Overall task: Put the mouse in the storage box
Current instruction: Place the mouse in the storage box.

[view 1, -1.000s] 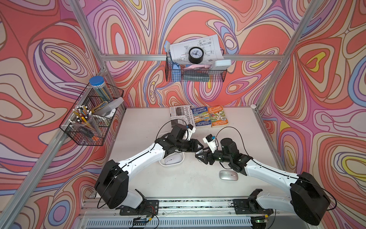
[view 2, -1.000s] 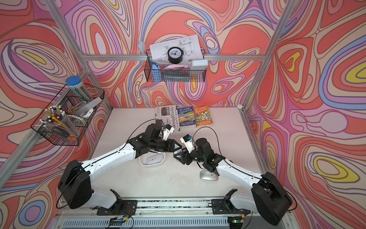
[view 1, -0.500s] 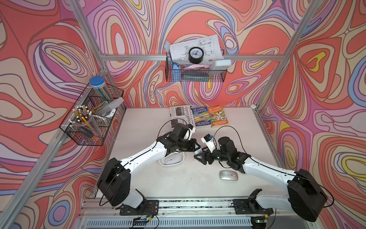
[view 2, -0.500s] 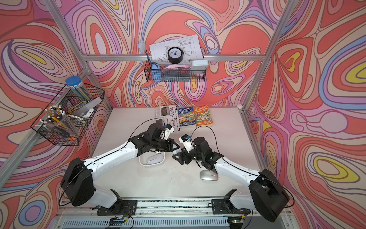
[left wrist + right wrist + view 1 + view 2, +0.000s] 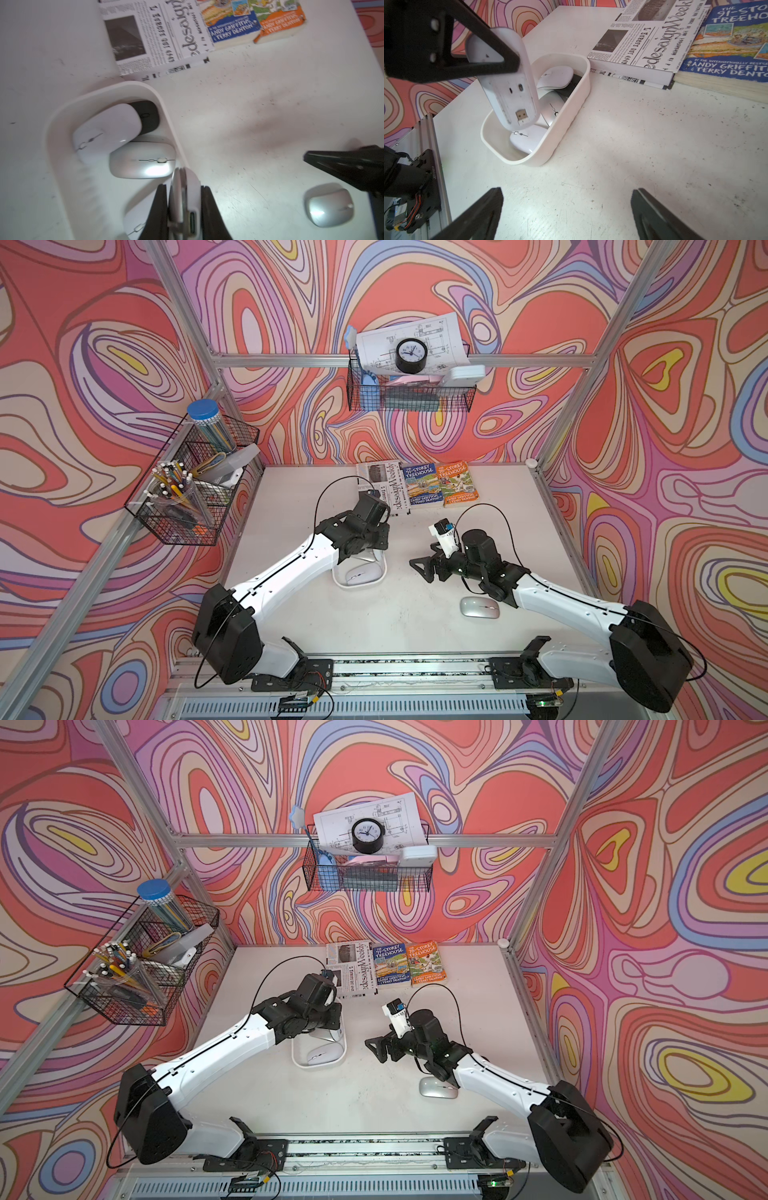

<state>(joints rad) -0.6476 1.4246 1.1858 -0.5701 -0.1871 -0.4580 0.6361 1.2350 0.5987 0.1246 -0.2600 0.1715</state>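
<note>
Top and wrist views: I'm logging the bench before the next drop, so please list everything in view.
storage box: one, white, middle of the table, before the books
boxed mice: four, two white, one silver, one black, inside the storage box
held mouse: one, white, on edge above the storage box
loose mouse: one, silver, on the table beside the right arm
books: three, newsprint, blue, orange, side by side at the table's back
wire baskets: two, black, hung on the walls, holding stationery
clock: one, black, at the back basket's top
left gripper: one, black, shut on the held mouse
right gripper: one, black, open, empty, over bare table
</note>
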